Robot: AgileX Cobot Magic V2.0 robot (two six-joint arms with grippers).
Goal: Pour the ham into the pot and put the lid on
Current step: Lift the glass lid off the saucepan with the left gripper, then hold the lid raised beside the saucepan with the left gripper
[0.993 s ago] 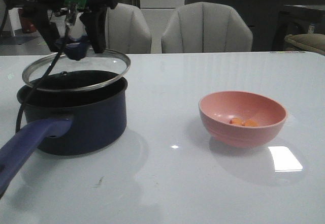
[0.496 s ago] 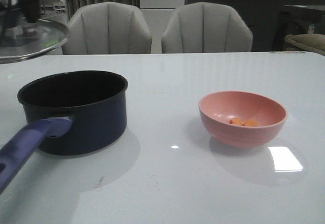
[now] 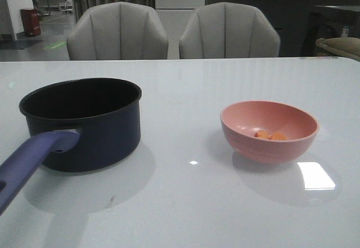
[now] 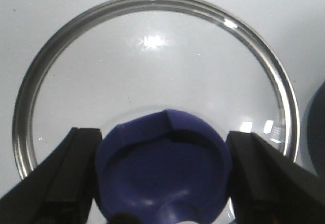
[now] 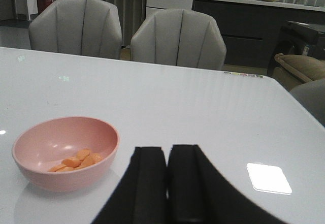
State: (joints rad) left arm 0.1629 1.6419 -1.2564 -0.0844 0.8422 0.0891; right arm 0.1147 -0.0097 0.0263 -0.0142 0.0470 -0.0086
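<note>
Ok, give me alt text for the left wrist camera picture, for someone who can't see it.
Seen from above, the left claw has its two black fingers on either side of the purple-blue flared knob of a round clear glass lid with a metal rim. White table surface shows through and around the glass.

Glossy white table [image 3: 185, 85]. Just 2 things sit on it: the pot [image 3: 84, 121] on the left, a pink bowl [image 3: 269, 131] well right.

left gripper [image 4: 162, 178] jaws clamp lid [image 4: 152, 82] knob [image 4: 162, 168] over table [image 4: 40, 10].
</note>
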